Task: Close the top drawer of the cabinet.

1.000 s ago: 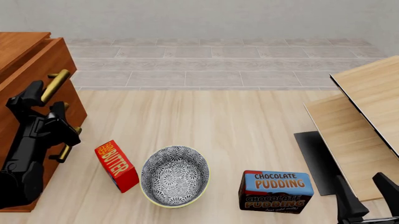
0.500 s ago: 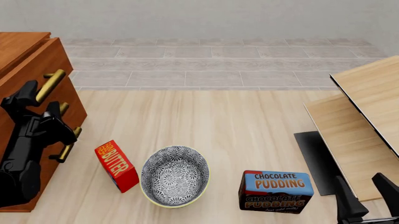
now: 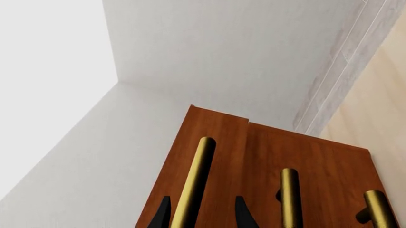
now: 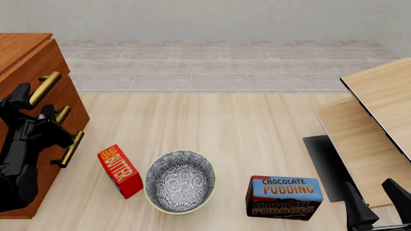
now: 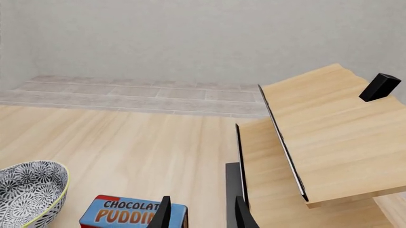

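The cabinet [image 4: 18, 48] stands at the table's left edge, with three brass bar handles on its front. The top drawer [image 4: 55, 60] carries the uppermost handle [image 4: 42, 89]. My left gripper [image 4: 37, 109] is open, with one finger on each side of that handle. In the left wrist view the handle [image 3: 195, 180] runs between the fingertips [image 3: 162, 213], and the top drawer [image 3: 219, 152] stands slightly proud of the cabinet [image 3: 330, 166] front. My right gripper [image 4: 378, 204] is open and empty at the near right corner, far from the cabinet; it also shows in the right wrist view [image 5: 201, 216].
A red butter box [image 4: 120, 171], a patterned bowl [image 4: 180, 181] and a chocolate pudding box [image 4: 284, 197] stand along the near side. Pale wood boards [image 4: 378, 110] rise at the right over a black pad [image 4: 324, 166]. A black block [image 5: 379, 87] sits on the upper board.
The top drawer and its handle have moved left, into the cabinet. My left gripper has moved left with them. The right arm has stayed in place.
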Controlling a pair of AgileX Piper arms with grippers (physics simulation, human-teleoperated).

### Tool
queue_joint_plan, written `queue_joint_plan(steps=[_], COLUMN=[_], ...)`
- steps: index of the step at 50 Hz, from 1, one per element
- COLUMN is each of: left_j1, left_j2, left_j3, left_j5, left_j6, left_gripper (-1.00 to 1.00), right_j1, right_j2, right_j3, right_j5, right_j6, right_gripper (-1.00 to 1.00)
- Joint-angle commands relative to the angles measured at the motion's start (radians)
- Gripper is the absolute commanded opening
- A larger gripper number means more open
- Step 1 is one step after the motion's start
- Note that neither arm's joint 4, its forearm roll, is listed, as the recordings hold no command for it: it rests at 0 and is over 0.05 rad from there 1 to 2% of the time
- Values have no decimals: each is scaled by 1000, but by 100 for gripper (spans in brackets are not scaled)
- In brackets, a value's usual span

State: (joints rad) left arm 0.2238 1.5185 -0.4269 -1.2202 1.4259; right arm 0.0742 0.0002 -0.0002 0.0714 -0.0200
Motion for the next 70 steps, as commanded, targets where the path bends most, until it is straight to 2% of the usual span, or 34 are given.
queue_joint_plan(steps=[1, 26, 70], left_j1=[30, 65, 141], left_j2=[51, 88, 92], left_j3=[9, -14, -22], left_j5=[0, 0, 0], left_j6=[-10, -34, -62], left_gripper=[100, 100, 100], right_j1=[1, 46, 48], right_j2=[0, 0, 0], right_j3=[0, 0, 0], right_j5=[-1, 10, 3], right_j6=[0, 0, -6], right_gripper=[100, 100, 100])
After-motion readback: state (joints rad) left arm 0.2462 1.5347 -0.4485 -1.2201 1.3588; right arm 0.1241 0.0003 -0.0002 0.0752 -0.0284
